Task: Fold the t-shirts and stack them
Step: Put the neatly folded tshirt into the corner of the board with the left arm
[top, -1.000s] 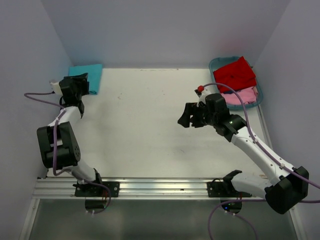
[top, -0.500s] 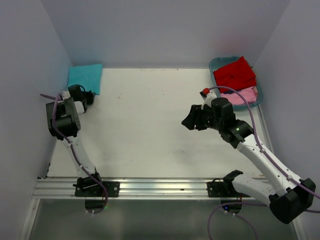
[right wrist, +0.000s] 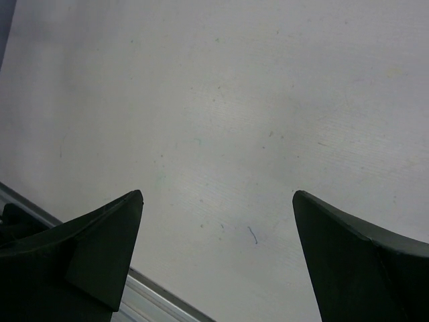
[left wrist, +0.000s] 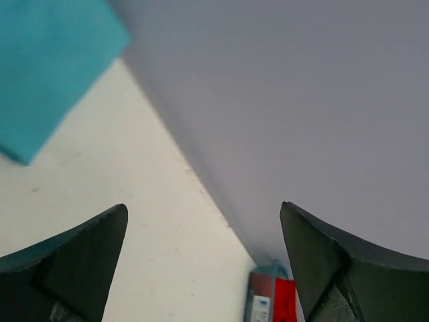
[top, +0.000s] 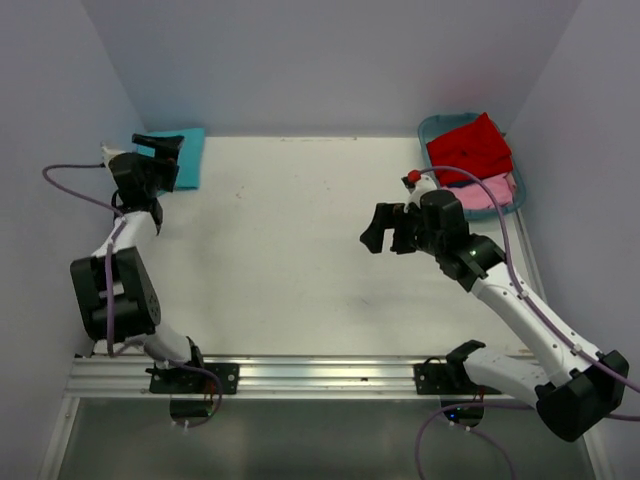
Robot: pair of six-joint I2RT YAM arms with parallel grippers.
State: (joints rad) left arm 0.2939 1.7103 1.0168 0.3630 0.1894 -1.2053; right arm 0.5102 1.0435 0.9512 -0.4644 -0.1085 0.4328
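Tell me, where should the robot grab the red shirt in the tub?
Probably from straight above, pinching a raised fold near the middle of the red shirt. It lies heaped on top of the pink shirt, and the walls of the tub block the sides. The right gripper, open, is nearest.

A robot lab cell: a bare white counter (top: 300, 260) boxed in by plain pale walls (top: 330, 60), left arm (top: 112, 290) and right arm (top: 520, 300) bolted to an aluminium rail (top: 320, 375), purple cables (top: 70, 167) trailing.
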